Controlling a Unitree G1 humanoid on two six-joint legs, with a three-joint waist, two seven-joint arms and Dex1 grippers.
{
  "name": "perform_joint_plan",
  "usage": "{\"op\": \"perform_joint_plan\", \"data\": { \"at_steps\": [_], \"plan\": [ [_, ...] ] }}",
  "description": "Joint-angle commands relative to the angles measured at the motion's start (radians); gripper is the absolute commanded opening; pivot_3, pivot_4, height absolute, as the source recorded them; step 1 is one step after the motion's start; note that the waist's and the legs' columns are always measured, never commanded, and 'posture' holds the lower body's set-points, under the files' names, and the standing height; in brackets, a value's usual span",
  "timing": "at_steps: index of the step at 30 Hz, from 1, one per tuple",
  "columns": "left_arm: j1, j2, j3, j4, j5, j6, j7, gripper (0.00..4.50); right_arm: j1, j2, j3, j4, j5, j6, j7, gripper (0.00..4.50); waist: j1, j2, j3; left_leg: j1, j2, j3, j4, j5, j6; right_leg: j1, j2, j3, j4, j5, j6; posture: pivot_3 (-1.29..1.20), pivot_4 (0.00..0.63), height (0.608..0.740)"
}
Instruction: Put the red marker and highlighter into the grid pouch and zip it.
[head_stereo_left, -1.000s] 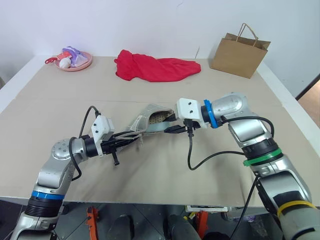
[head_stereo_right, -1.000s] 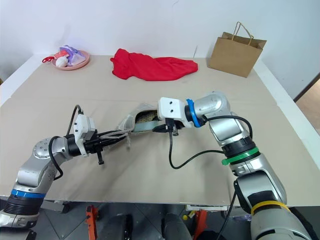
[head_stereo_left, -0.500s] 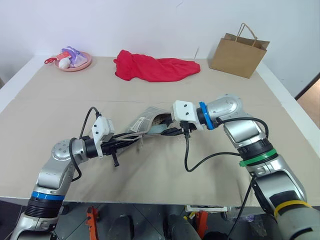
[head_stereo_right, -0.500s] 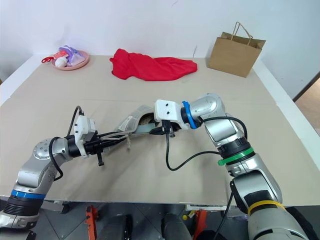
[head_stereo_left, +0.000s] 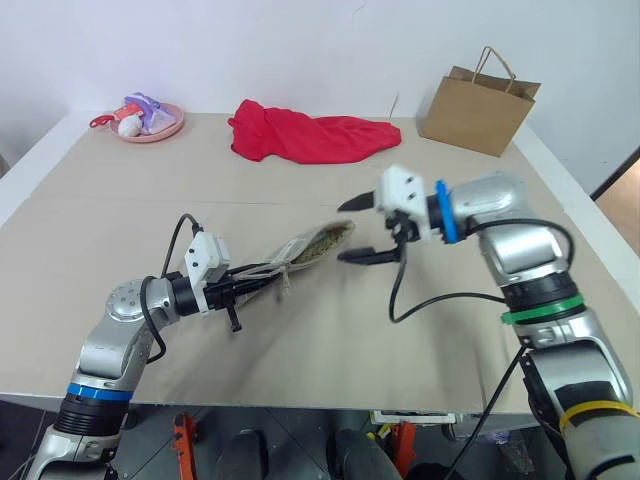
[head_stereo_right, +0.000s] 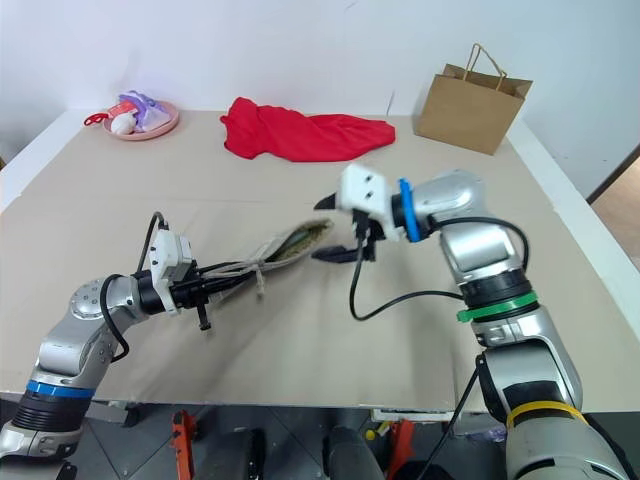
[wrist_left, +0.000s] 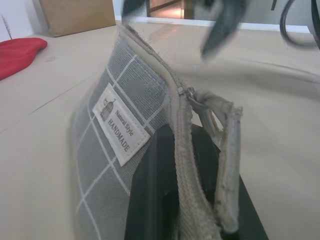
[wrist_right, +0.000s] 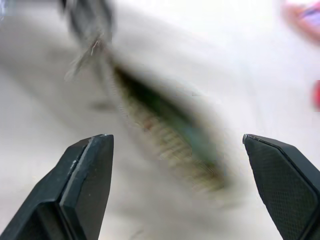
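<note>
Grid pouch (head_stereo_left: 305, 250) is held off the table (head_stereo_left: 330, 330) by its near end, slanting up toward the right gripper, mouth still unzipped. Something green shows inside in the right wrist view, probably the highlighter; the marker cannot be made out. The fabric looks fairly stiff, so it should not sag even when not pulled taut. Left gripper (head_stereo_left: 262, 281) is clamped on the pouch's near end beside the zipper. Right gripper (head_stereo_left: 358, 230) has its fingers spread wide, empty, just beside the mouth. Best hold for closing: the small zipper pull (wrist_left: 192, 94), with the opposite end kept tensioned
</note>
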Motion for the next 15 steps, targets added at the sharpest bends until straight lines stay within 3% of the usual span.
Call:
{"op": "perform_joint_plan", "data": {
  "at_steps": [1,7,11,15],
  "plan": [
    [-0.002,0.004,0.022,-0.025,-0.013,-0.012,0.008,0.0,0.038,-0.027,-0.143,-0.126,0.208,0.14,0.033,4.43,0.0,0.0,0.0,0.0,0.0,0.0,0.0,0.0,0.0,0.0,0.0,0.0,0.0,0.0,0.0,0.0,0.15,0.74],
    [0.005,0.01,0.028,-0.024,-0.005,-0.02,0.013,0.0,0.285,-0.091,-0.198,-0.349,0.385,0.363,-0.012,4.43,0.002,0.0,0.0,0.0,0.0,-0.001,0.0,0.0,0.0,0.001,0.0,-0.001,0.0,-0.001,0.0,0.0,0.15,0.74],
    [0.002,0.008,0.021,-0.011,0.015,-0.042,0.016,0.0,0.397,-0.037,-0.113,-0.433,0.339,0.401,-0.153,4.43,-0.005,0.0,0.0,0.002,0.0,-0.001,0.0,0.0,0.0,0.001,0.001,0.001,0.0,-0.002,0.005,0.0,0.15,0.74],
    [-0.005,0.002,0.012,0.001,0.033,-0.062,0.021,0.0,0.397,0.064,-0.061,-0.434,0.329,0.466,-0.306,4.43,-0.005,0.0,0.0,0.003,0.001,0.0,0.0,0.001,0.0,0.001,0.003,0.001,0.001,-0.001,0.004,0.0,0.15,0.74]
  ]
}}
